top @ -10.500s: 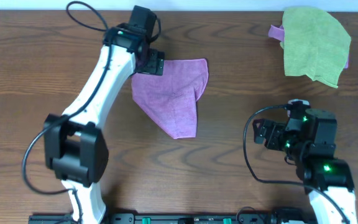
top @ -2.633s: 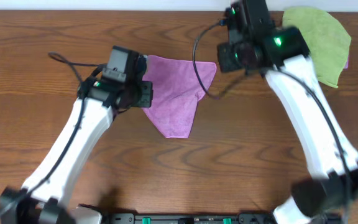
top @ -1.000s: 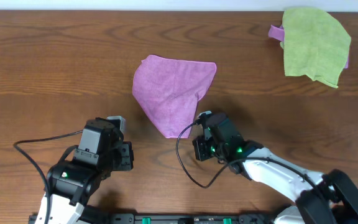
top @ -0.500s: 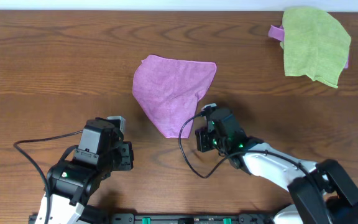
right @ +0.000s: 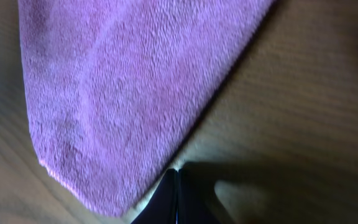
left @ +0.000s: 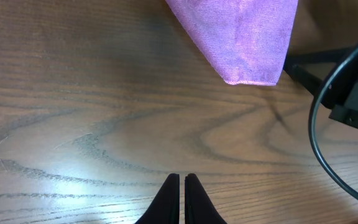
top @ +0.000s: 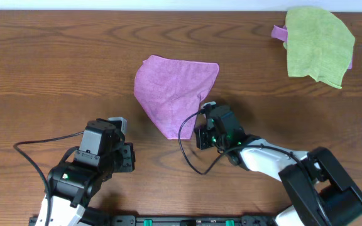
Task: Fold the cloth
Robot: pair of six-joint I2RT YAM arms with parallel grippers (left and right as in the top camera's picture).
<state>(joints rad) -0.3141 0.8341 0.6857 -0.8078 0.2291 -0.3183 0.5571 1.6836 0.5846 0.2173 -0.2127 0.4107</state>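
Mid-table, toward far side: cloth (top: 176, 91) lies flat, roughly triangular; broad edge faces far side, narrow tip points toward arm bases; long axis runs far-to-near. Your right gripper (right: 175, 179) sits low at cloth's right hem near tip; fingers pressed together, tips touching hem; whether fabric is pinched you cannot tell; right arm stretched low over table (top: 43, 75) from near-right. Your left gripper (left: 181, 183): fingers together, holding nothing, over bare wood near-left of tip, apart from cloth. Green cloth (top: 319, 44) at far right, well apart.
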